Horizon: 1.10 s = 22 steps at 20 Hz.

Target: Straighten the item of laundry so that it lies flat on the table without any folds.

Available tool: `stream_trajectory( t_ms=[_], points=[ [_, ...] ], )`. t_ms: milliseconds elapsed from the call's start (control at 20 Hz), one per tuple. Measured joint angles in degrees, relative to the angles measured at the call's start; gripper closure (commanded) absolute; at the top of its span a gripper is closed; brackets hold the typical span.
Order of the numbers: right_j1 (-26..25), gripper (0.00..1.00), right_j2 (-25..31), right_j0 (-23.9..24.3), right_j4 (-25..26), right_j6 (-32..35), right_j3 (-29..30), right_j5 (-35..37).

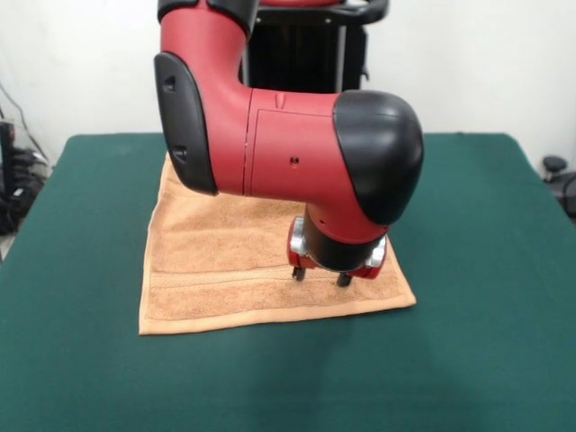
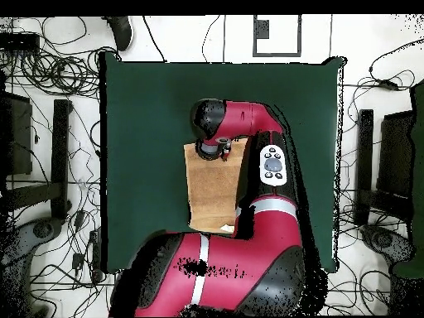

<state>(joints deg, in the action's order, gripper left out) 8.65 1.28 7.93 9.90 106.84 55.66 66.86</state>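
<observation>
The orange-tan terry towel (image 1: pixel 243 261) lies on the dark green table (image 1: pixel 486 297), roughly at its middle, and it looks nearly flat: the woven border band runs straight along the edge farthest from the pedestal, and no raised fold shows in the part the arm leaves uncovered. The red and black Sawyer arm hides much of the cloth in both views, so whether the pedestal-side portion is fully spread I cannot tell.

The gripper (image 1: pixel 320 276) hangs directly over the towel, near the edge farthest from the pedestal, right of its middle in the front view, just inside the border band. Its two dark fingertips stand a little apart, spread with nothing between them, and seem to sit at or just above the pile; contact is unclear.

In the overhead view the towel (image 2: pixel 211 186) shows only as a strip whose long axis runs from the gripper (image 2: pixel 217 151) back toward the robot's base. So almost all the cloth lies base-ward of the gripper, and any remaining slack would probably be drawn out along that axis.
</observation>
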Motion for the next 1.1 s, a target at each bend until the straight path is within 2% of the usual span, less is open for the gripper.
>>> stream_trajectory(
  t_ms=[1100],
  points=[
    [0.1,0.0,-0.8,-0.7,0.0,0.0,0.1,-1.1]
  ],
)
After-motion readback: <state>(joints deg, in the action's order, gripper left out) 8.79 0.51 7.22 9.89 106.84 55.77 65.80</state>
